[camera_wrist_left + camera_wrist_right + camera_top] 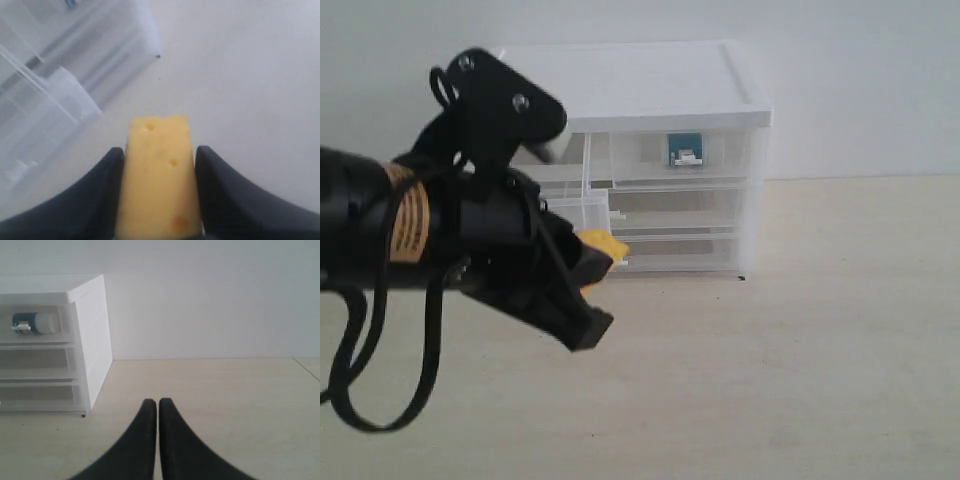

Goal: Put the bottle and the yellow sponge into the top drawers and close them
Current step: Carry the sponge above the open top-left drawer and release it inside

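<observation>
My left gripper (pixel 159 150) is shut on the yellow sponge (pixel 159 175), which sticks out past its fingertips. In the exterior view the sponge (pixel 601 247) hangs in the left gripper (pixel 592 290) just in front of the cabinet's left side. The left top drawer (pixel 576 213) is pulled out, and the sponge is beside its front. The right top drawer (pixel 682 158) is shut, with the bottle (pixel 685 152) inside. The right wrist view shows the bottle (pixel 35 322) lying on its side in that drawer. My right gripper (pixel 158 402) is shut and empty, well above the table, apart from the cabinet.
The white-topped cabinet (pixel 640 85) stands at the back against a pale wall, with two full-width drawers (pixel 680 235) shut below the top ones. The left arm (pixel 410 225) fills the left foreground of the exterior view. Bare beige table (pixel 800 360) lies to the right and front.
</observation>
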`<state>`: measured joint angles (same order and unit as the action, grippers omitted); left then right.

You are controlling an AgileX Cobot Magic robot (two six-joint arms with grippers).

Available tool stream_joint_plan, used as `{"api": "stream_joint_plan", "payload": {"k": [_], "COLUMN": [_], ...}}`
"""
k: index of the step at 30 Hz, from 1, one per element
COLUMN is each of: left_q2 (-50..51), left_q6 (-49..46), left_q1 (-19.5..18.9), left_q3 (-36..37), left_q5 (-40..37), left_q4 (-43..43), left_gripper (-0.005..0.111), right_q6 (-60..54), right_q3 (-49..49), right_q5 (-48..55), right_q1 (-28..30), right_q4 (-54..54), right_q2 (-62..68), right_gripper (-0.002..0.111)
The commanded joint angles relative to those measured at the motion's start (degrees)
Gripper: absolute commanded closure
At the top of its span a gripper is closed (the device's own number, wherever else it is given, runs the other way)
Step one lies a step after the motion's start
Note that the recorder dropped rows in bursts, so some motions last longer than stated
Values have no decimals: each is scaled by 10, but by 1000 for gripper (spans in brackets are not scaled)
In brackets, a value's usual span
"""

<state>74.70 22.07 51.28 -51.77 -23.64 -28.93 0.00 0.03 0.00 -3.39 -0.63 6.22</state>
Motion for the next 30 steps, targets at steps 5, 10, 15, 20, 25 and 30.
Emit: {"api": "stream_joint_plan", "payload": {"k": [5, 10, 15, 20, 25, 30], "left_q2": [-4, 36, 100, 148, 163, 163], "left_q6": [-19, -2, 12, 12, 11, 10], "left_q1": [-119, -182, -208, -209, -209, -209], "left_q3": [-101, -102, -102, -109, -109, -117], "left_q5": [-40, 7, 95, 110, 110, 113], "left_q4": [-30, -33, -34, -63, -80, -95], "left_gripper": [103, 103, 103, 103, 103, 103], "right_q6": [-4, -4, -4, -4, -4, -4], "right_q3": [0, 0, 0, 0, 0, 0], "right_q5": [0, 0, 0, 0, 0, 0], "right_q1": [5, 5, 5, 5, 5, 5], "right_q4": [-1, -1, -1, -1, -1, -1], "right_q2": [-3, -3, -3, -3, -3, -3], "right_gripper": [108, 108, 108, 108, 108, 108]}}
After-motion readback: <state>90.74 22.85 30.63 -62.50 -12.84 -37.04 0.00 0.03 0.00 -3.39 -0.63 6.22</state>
